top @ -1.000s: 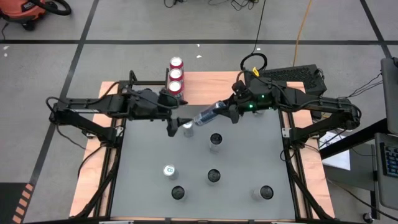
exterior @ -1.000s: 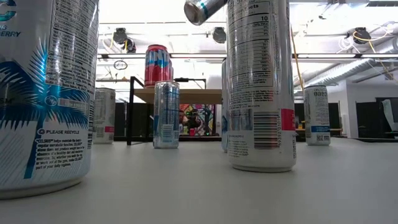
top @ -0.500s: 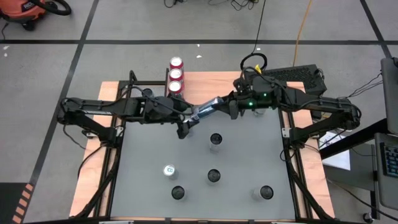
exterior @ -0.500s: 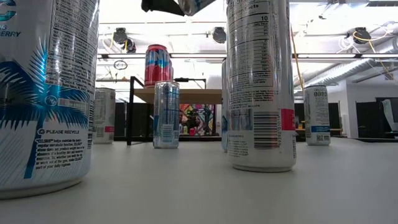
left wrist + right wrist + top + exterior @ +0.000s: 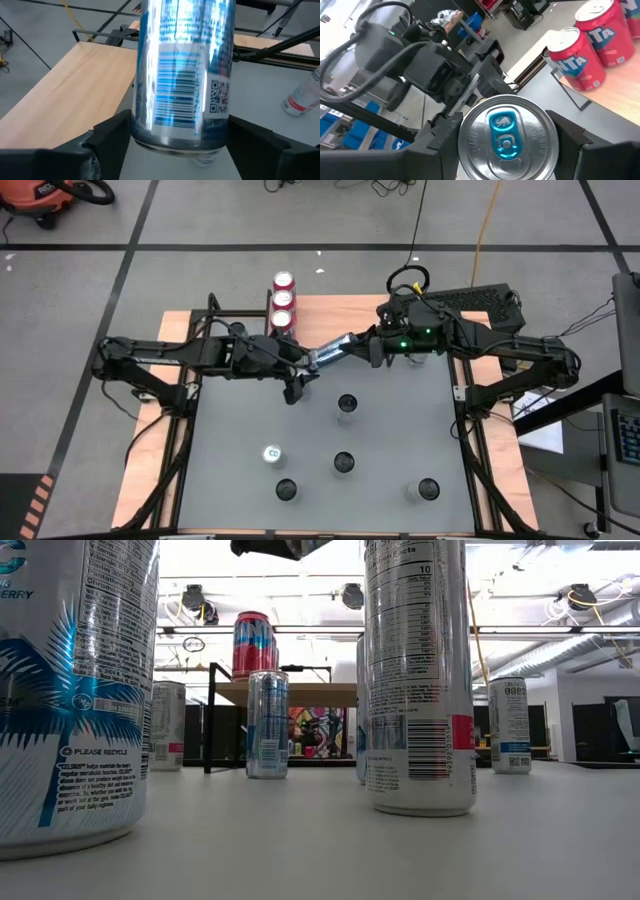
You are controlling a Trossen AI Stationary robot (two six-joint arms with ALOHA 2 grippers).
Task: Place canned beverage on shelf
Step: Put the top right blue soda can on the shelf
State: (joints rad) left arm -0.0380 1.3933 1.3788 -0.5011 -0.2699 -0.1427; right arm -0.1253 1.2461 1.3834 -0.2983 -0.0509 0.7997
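Note:
A silver-and-blue can (image 5: 330, 353) hangs slanted in the air over the far part of the grey table (image 5: 230, 480), between my two grippers. My right gripper (image 5: 362, 348) is shut on its top end, and my left gripper (image 5: 302, 375) is shut on its bottom end. The shelf (image 5: 300, 693) stands at the table's far edge on thin black legs. On its light wooden top (image 5: 620, 85) stand three red cans (image 5: 283, 300). In the low view only the left gripper's dark underside (image 5: 265, 548) shows. My left gripper pinches the can's side wall just above the bottom rim (image 5: 175, 135), one finger on each side. It comes from the table's left, slanting down. The can is clear of the table. My right gripper pinches the can's side wall at its top end (image 5: 505, 132), one finger (image 5: 445, 140) on each side. It comes nearly level from the table's right, fingers along the can, which reaches away toward the left gripper.
Several silver cans stand on the table, one (image 5: 346, 405) just nearer than the grippers, others (image 5: 343, 463) (image 5: 272, 454) (image 5: 424, 490) toward the near edge. Two big cans (image 5: 415, 670) (image 5: 70, 690) fill the low view's foreground. A dark case (image 5: 470, 300) lies at the far right.
My left gripper has gone toward the table's right and a little down, and its fingers now stand around the can's bottom end. My right gripper has rolled slightly, and the can's free end has risen and swung a little toward the far edge.

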